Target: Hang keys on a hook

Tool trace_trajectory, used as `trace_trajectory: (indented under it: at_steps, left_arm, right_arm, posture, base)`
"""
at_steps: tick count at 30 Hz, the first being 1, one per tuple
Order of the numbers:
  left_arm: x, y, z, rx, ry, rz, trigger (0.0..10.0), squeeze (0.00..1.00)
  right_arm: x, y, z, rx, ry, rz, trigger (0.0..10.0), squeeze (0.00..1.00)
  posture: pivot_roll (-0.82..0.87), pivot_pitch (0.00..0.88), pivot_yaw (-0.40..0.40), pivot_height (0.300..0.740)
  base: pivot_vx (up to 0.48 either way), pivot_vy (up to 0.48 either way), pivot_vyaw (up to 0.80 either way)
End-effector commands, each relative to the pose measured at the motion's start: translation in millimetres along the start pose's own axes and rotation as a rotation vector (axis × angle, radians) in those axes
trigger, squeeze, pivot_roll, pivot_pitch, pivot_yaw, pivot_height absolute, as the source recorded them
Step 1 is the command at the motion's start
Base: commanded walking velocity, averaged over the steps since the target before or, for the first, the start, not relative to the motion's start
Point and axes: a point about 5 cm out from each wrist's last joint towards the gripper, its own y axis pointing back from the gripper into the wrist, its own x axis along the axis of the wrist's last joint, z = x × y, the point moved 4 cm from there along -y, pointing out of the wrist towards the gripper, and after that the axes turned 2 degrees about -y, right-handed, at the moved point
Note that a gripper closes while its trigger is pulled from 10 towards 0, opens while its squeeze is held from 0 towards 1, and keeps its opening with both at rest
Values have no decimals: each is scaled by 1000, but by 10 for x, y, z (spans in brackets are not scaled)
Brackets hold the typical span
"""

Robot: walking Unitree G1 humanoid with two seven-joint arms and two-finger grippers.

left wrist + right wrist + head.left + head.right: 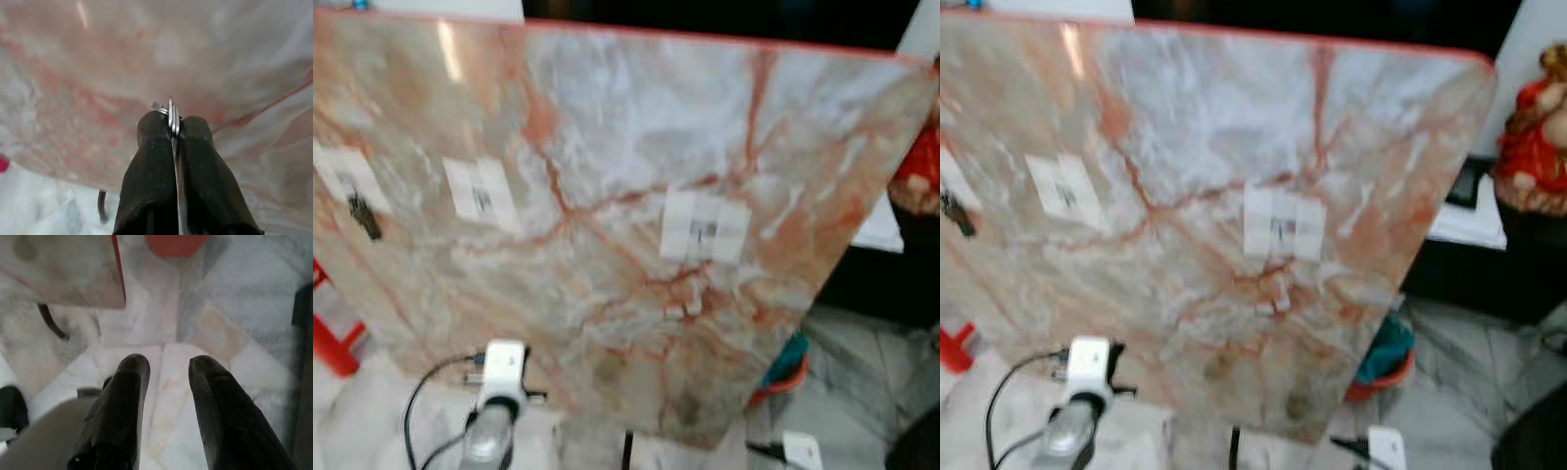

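Note:
A large marble-patterned board (607, 127) stands tilted in front of me. Three white tape patches on it each carry a small dark hook: the left hook (362, 213), the middle hook (481, 194) and the right hook (705, 230). My left arm (494, 411) rises near the board's lower left edge. In the left wrist view my left gripper (172, 125) is shut on a silver key ring with flat keys (171, 108), whose edge sticks out above the fingertips close to the board. My right gripper (168, 364) hangs open over the marble floor, holding nothing.
A red and gold figurine (1538, 137) stands on a dark shelf at the right. An orange and teal basin (785, 367) sits on the floor behind the board's lower right corner. A red frame (335, 343) is at the far left, and the white wrist mount of my right arm is held above the floor.

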Motion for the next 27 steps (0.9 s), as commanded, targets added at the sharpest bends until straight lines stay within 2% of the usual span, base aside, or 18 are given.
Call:
trace_trajectory:
  at_steps: [1,7,13,18,19,21,22,23,25,27]
  left_arm:
    - [-57,33,-40,3,-10,-17,10000,0]
    - [8,32,-50,16,-16,17,10000,0]
    - [196,20,-149,68,-23,104,10000,0]
    - [521,-39,-284,107,-89,222,10000,0]
    - [521,-39,-284,107,-89,222,10000,0]
    - [719,-72,-357,135,-135,286,10000,0]
    - [719,-72,-357,135,-135,286,10000,0]
    - [829,-83,-392,154,-133,319,10000,0]
    - [885,-86,-408,163,-131,336,10000,0]
    - [1096,-84,-382,155,-162,405,10000,0]
  right_arm:
    - [12,-6,-65,14,4,5,10000,0]
    - [4,-5,-68,15,6,4,10000,0]
    - [4,-4,-55,15,10,3,10000,0]
    - [4,-2,-31,15,16,1,10000,0]
    - [4,-2,-31,15,16,1,10000,0]
    - [4,-1,-22,15,23,1,10000,0]
    - [4,-1,-22,15,23,1,10000,0]
    - [3,-1,-21,16,29,0,10000,0]
    - [3,0,-21,17,32,0,10000,0]
    - [-1,-2,-42,20,36,-1,10000,0]
  posture:
    - [-47,0,-70,740]
    - [-46,0,-70,740]
    - [-46,0,-71,740]
    - [-42,0,-73,740]
    - [-42,0,-73,740]
    - [-45,0,-71,740]
    - [-45,0,-71,740]
    - [-45,0,-71,740]
    - [-46,0,-71,740]
    - [-46,0,-70,740]
  base:
    - [0,0,0]
    - [0,0,0]
    - [0,0,0]
    - [0,0,0]
    - [0,0,0]
    - [0,0,0]
    - [0,0,0]
    - [0,0,0]
    - [0,0,0]
    - [0,0,0]
